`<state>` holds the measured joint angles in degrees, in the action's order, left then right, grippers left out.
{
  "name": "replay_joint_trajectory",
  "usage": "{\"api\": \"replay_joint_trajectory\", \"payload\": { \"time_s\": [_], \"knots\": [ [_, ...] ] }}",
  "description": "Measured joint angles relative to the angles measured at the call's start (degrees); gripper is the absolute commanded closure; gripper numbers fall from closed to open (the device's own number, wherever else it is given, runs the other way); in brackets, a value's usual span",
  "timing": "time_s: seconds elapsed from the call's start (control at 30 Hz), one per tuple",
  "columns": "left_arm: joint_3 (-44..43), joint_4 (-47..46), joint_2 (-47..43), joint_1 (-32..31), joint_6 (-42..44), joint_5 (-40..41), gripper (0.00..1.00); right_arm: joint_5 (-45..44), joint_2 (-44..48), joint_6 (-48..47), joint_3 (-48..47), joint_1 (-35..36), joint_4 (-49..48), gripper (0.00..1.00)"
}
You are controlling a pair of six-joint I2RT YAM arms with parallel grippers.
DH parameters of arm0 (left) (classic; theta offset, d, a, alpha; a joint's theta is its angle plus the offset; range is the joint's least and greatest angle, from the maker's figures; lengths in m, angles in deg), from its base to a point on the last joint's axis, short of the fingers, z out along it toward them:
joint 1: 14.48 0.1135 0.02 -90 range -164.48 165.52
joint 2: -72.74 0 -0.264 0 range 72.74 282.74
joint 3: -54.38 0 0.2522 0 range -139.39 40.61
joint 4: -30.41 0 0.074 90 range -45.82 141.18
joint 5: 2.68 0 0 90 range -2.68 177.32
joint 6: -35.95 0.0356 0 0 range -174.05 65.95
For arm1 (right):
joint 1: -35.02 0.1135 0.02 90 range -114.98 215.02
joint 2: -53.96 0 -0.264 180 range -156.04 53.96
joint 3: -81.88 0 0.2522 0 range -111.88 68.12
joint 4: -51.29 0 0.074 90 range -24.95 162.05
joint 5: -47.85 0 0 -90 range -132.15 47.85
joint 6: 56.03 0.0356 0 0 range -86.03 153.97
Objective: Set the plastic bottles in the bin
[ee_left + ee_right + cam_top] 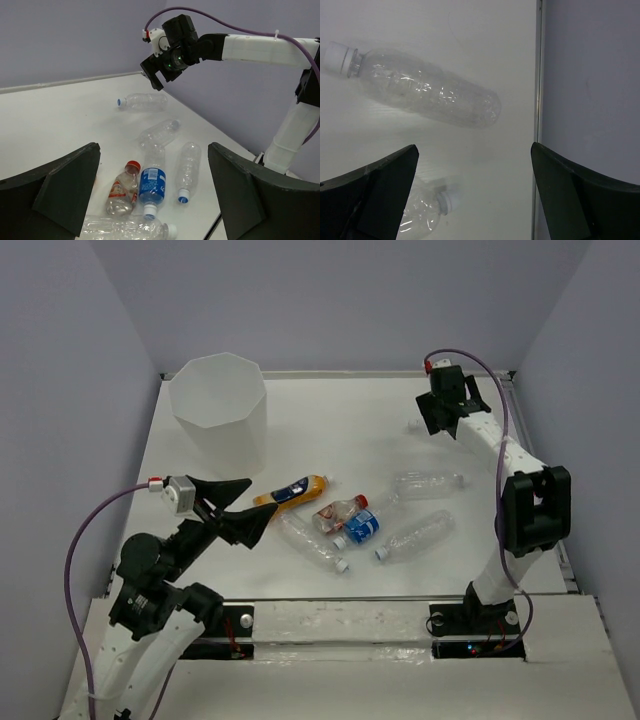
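The tall white faceted bin [215,410] stands at the far left. Bottles lie mid-table: an orange one [293,489], a red-labelled one [338,512], a blue-labelled one [362,526] and clear ones [313,543], [415,536], [428,485]. My left gripper [255,505] is open and empty, just left of the pile, next to the orange bottle. Its view shows the blue-labelled bottle [152,182] and red-labelled bottle [122,190] ahead. My right gripper [440,422] is open and empty, raised at the far right; a clear bottle [425,92] lies below it.
The table's right edge rail [538,75] runs close beside the right gripper, with the wall beyond. Another clear bottle [142,101] lies under the right gripper [156,75]. Grey walls enclose the table on three sides.
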<state>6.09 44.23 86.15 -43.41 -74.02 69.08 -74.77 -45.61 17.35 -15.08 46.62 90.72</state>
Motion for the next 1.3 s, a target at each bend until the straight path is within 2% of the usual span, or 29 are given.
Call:
{"api": "replay_joint_trajectory", "payload": {
  "time_s": [0.2,0.37,0.7,0.8,1.07,1.2,1.23,1.3],
  "knots": [
    [0.0,0.22,1.27,0.0,0.07,0.48,0.01,0.83,-5.22,-4.22,-1.53,1.16,0.13,0.0],
    [0.0,0.24,3.34,0.0,0.26,0.46,0.01,4.87,-9.62,-8.15,-3.87,1.29,1.2,0.0],
    [0.0,0.35,7.06,0.0,0.61,0.61,0.01,10.19,-24.15,-13.38,-15.43,1.27,1.4,0.02],
    [-0.02,0.33,7.72,0.02,0.63,0.74,0.01,11.85,-27.12,-14.53,-16.57,1.01,1.44,0.12],
    [-0.02,0.35,10.03,0.33,0.87,0.81,0.01,15.78,-28.41,-16.26,-18.84,-1.97,1.73,0.18],
    [-0.02,0.35,10.78,0.81,0.96,0.81,0.01,16.83,-28.41,-16.7,-18.62,-4.26,1.03,0.34],
    [-0.02,0.33,10.88,0.92,1.01,0.81,0.01,16.83,-28.41,-16.83,-18.49,-4.96,0.5,0.45],
    [-0.02,0.33,11.02,0.96,1.03,0.81,0.01,16.41,-28.41,-17.38,-17.86,-5.84,-1.09,0.5]
  ]
}}
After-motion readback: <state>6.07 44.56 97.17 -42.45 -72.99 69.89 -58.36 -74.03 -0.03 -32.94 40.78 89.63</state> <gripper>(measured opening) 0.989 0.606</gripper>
